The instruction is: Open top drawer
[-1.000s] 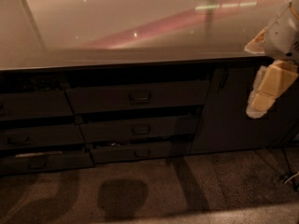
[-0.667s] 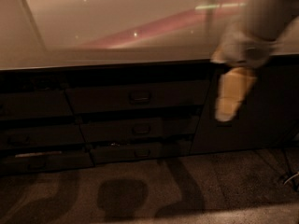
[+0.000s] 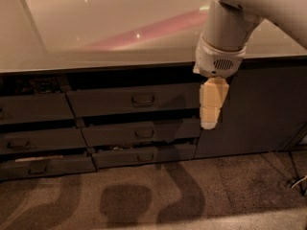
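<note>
View: camera view
Countertop [image 3: 96, 32]: pale and glossy, with a pink streak reflected across it.
Floor [image 3: 230, 195]: brown carpet with soft shadows on it.
Top drawer [image 3: 105, 102]: centre column, just under the countertop edge, above two shallower drawers [image 3: 115, 134].
Orientation: front faces out into the room, long axis left-right along the counter, bar handle [image 3: 143, 99] horizontal.
Gripper [image 3: 209, 121]: hangs pointing down at the top drawer's right end, beside the cabinet door [image 3: 259, 114]. Open or closed: cannot tell.
</note>
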{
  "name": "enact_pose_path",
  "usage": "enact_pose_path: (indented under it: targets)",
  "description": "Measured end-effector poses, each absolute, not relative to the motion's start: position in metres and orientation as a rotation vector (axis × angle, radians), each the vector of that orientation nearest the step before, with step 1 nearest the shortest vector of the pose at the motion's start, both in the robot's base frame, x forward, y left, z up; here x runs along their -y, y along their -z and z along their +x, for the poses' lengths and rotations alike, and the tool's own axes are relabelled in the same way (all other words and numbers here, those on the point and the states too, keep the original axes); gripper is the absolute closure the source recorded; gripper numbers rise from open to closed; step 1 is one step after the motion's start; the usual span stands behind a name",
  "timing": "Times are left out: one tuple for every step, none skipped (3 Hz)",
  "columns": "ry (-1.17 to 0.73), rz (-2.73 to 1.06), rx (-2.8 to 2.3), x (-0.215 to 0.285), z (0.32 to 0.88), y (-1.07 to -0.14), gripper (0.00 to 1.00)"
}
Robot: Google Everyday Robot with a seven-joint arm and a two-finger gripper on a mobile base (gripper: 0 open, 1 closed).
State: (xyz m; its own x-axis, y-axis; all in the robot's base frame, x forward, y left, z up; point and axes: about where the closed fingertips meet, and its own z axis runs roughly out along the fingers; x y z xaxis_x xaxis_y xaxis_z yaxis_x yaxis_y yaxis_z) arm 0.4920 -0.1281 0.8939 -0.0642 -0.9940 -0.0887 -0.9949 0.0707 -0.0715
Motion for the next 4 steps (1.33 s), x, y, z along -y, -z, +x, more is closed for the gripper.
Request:
enact_pose_path:
  targets:
    - [0.104,-2.077,-2.15,0.135,0.487,-0.899,0.0]
    - [0.234,-2.113,-2.023,0.14,0.471,-0.901,0.0]
    - [0.276,-2.143,-1.885,0.14,0.46,-0.897,0.0]
    - [0.277,-2.143,-1.885,0.14,0.46,-0.898,0.0]
